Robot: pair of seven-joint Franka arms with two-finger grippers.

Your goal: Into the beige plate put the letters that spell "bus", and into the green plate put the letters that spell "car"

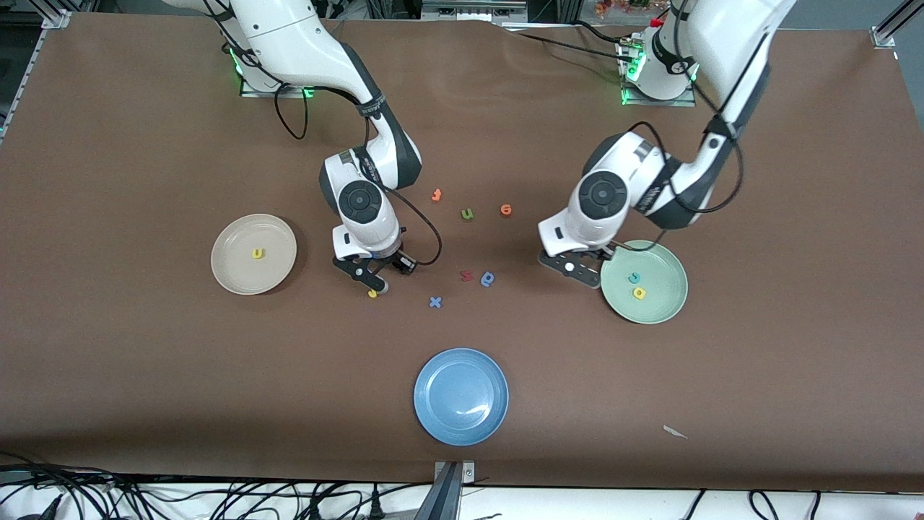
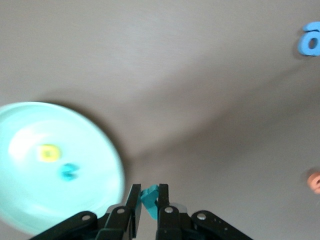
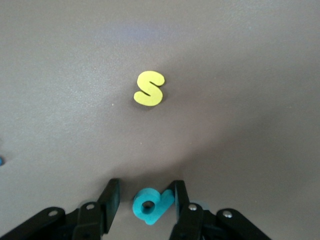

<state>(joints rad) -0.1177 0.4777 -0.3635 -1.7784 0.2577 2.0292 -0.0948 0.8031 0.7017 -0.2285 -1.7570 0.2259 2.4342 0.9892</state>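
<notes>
Left gripper [image 2: 149, 200] pinching teal r [image 2: 150, 198] – right gripper [image 3: 145, 200] straddling teal b [image 3: 150, 206]

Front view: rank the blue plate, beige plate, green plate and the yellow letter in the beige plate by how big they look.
1. blue plate, though it lies nearest the camera, so its lead is unsure.
2. beige plate and green plate: they look alike, no ranking.
3. yellow letter, by far the smallest.
</notes>
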